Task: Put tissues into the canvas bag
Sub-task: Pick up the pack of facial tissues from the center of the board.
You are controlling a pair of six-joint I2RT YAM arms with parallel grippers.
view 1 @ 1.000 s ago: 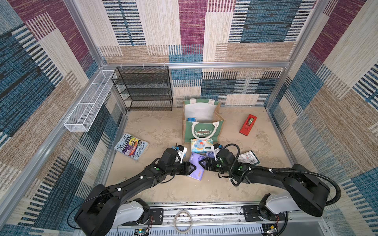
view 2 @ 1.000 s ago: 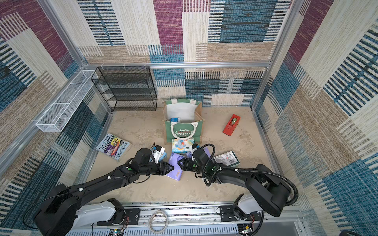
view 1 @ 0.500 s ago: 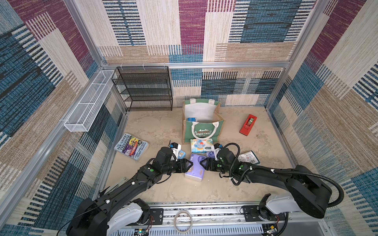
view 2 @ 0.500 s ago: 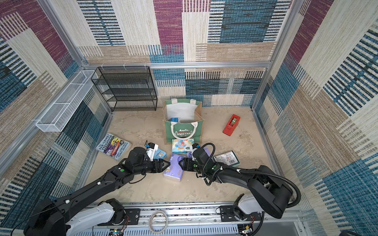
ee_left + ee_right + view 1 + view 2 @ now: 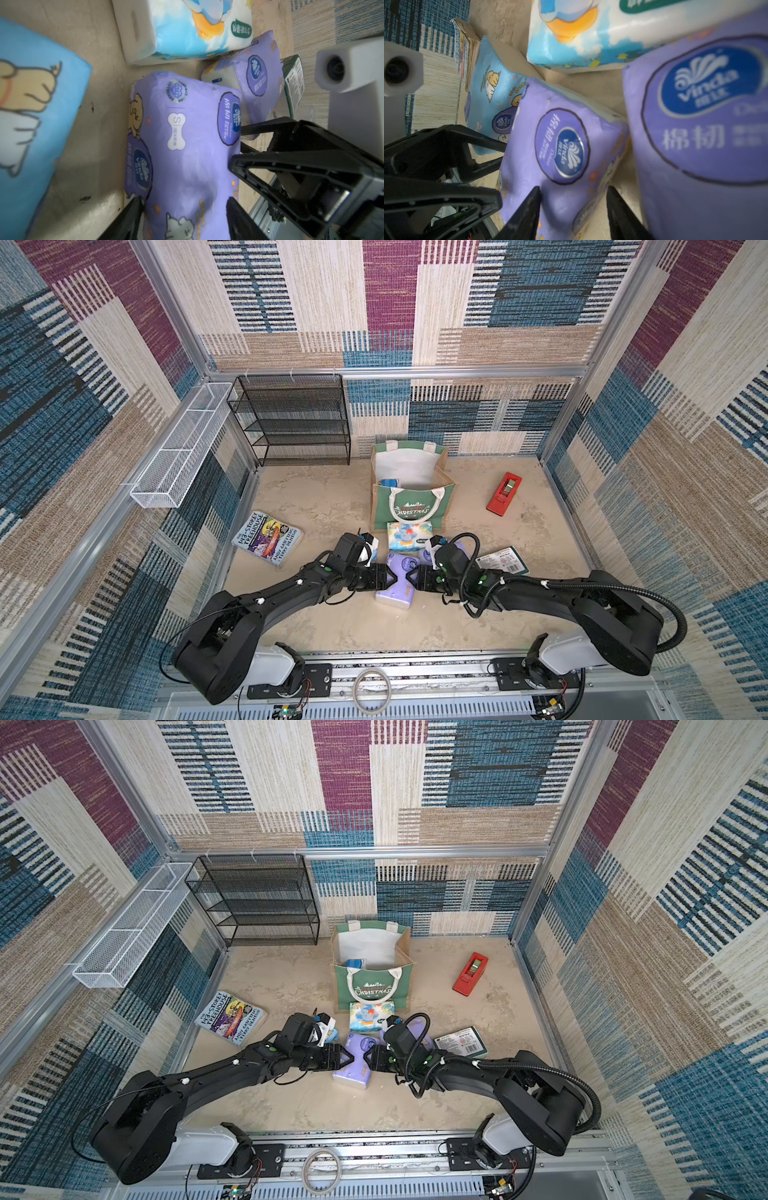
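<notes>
A lilac tissue pack (image 5: 395, 585) (image 5: 353, 1067) lies tilted on the floor between my two grippers. My left gripper (image 5: 390, 574) (image 5: 184, 200) is open and straddles one end of the pack (image 5: 187, 145). At the opposite corner (image 5: 560, 145) my right gripper (image 5: 409, 577) (image 5: 573, 188) is open, one finger on the wrap and floor showing beside the other finger. A second lilac pack (image 5: 706, 124), the elephant pack (image 5: 409, 536), a light blue pack (image 5: 31, 104) and a flat green-and-white pack (image 5: 500, 561) lie close by. The canvas bag (image 5: 409, 506) stands upright behind them, with a blue pack (image 5: 388, 483) inside.
The Treehouse book (image 5: 267, 539) lies at the left and a red oblong object (image 5: 503, 493) at the back right. A black mesh shelf (image 5: 295, 418) stands against the back wall, and a white wire basket (image 5: 183, 448) hangs on the left wall.
My left arm drew back to the left, then came in on the lilac pack again with wider jaws. The right jaws have narrowed round the pack's corner.
</notes>
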